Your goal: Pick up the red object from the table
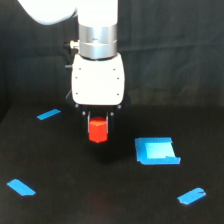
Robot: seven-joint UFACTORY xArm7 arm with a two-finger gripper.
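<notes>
You have the gripper [98, 127] pointing straight down, with the red block [98, 130] sitting between its dark fingers, directly under the white wrist housing. The fingers look closed against the block's two sides, so read the hand as clamped on it, though the fingertips blend into the black backdrop and the contact itself is hard to make out. The block's lower end hangs just below the fingertips. Whether it has left the table [60, 200] you cannot tell for certain from this angle; a dim shadow directly beneath suggests a small gap, so the lift is probably under way.

To do this step well, keep the squeeze steady and raise the hand straight up, with no sideways drift and no wrist tilt. The block is faceted, so a grip on two flat faces will hold, but a grip on edges could let it twist or slip. Watch its outline as you rise, and if it rotates between the fingers, set it down and re-grip.

The blue square piece [156, 150] lies beside the hand toward the exterior view's right, well clear of a vertical path. The blue tape strips [48, 114] lie farther off and pose no obstacle.
</notes>
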